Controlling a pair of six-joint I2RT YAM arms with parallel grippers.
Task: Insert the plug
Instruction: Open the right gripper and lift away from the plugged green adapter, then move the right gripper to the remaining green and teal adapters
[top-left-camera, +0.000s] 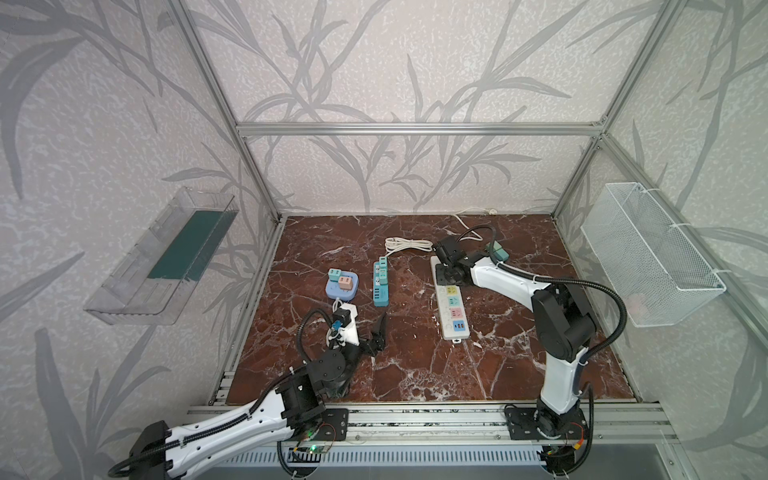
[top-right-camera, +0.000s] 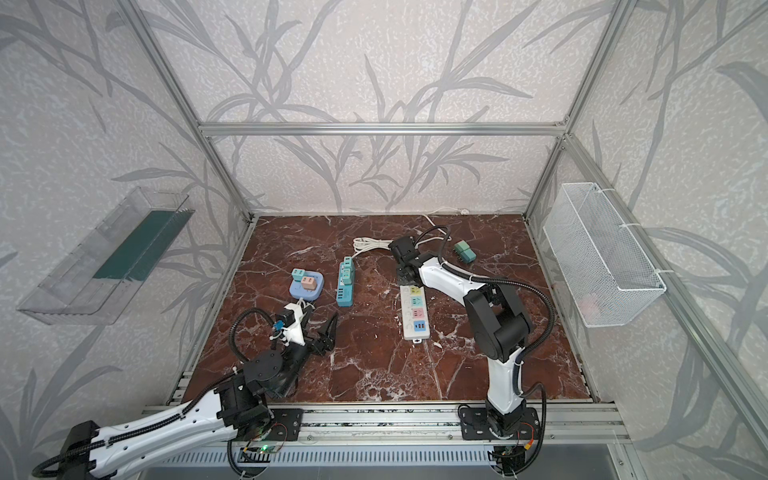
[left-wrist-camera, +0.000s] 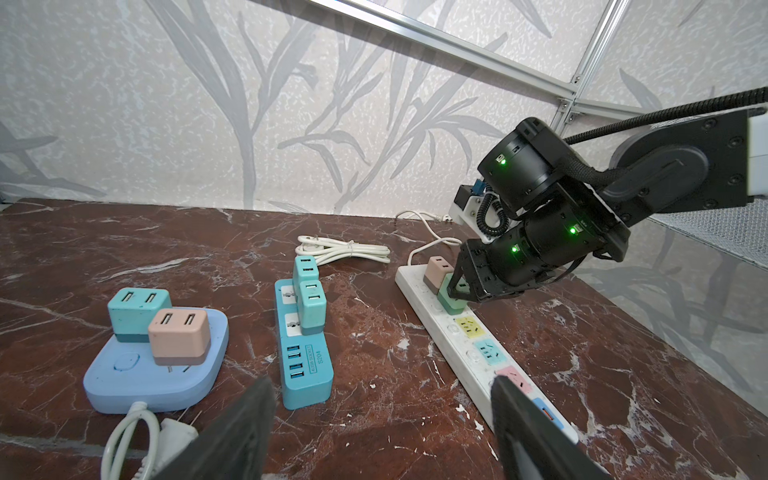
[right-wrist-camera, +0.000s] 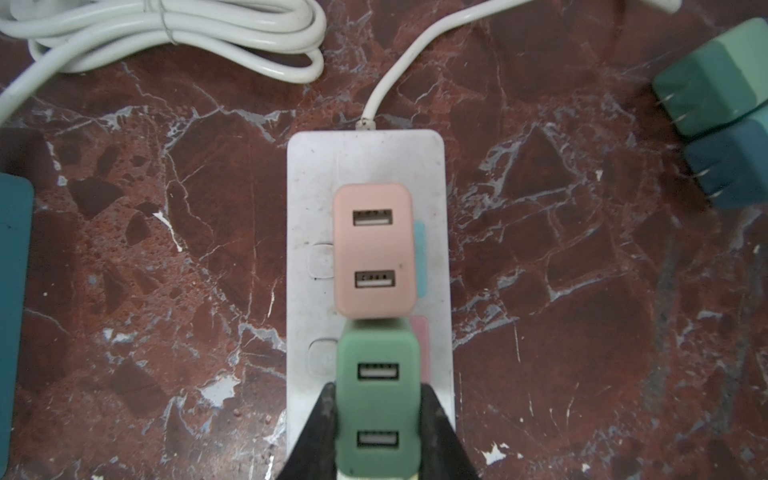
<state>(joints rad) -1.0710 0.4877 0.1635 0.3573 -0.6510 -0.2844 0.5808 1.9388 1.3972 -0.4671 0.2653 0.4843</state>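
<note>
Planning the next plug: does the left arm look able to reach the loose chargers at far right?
Probably not: the chargers lie beyond the white power strip, and the right arm crosses the way.

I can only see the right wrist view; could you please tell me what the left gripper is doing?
Observer: The left gripper hovers open over the front left of the table, holding nothing.
Operator: Thanks. Is there a free socket beyond my green plug?
Observer: No; but on the white strip, the yellow socket on the near side of the green plug is empty.
Operator: Any badly seated plugs elsewhere?
Observer: The pink plug on the light blue hub shows part of its prongs.
</note>
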